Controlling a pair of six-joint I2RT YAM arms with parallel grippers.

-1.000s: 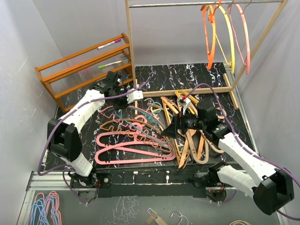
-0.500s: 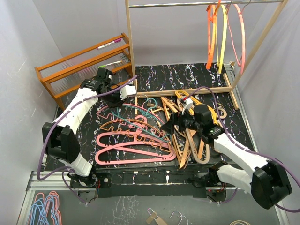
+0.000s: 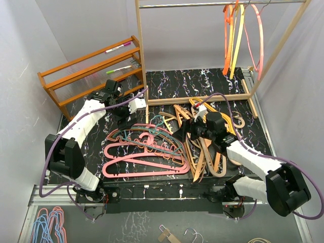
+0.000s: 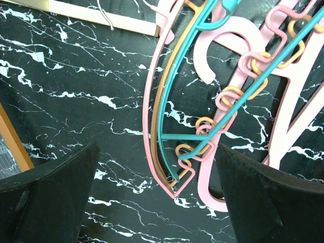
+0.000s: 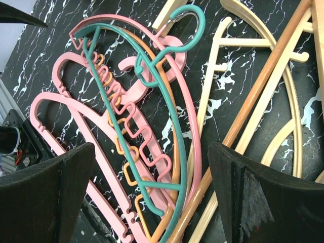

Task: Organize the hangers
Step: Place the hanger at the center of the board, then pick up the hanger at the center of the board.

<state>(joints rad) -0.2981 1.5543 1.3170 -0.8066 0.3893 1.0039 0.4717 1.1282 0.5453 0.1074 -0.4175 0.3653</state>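
A flat pile of pink, orange and teal hangers (image 3: 144,149) lies left of centre, with tan wooden hangers (image 3: 205,147) heaped to its right. Orange, yellow and pink hangers (image 3: 242,38) hang from the metal rail. My left gripper (image 3: 123,117) hovers open over the pile's left corner; between its fingers (image 4: 48,200) the pink, orange and teal hanger tips (image 4: 174,179) lie on the table, ungripped. My right gripper (image 3: 186,132) is open above the pile's right side, where teal and pink hangers (image 5: 172,126) meet a wooden one (image 5: 253,101).
An orange-brown slatted rack (image 3: 91,71) stands at the back left. The pale wooden frame (image 3: 142,50) and its base board (image 3: 202,97) cross the back. More hangers (image 3: 48,225) lie below the table's near edge at bottom left.
My left gripper has opened and let go of the hangers it was lifting; they now lie flat in the pile. The right gripper has edged left toward the pile.
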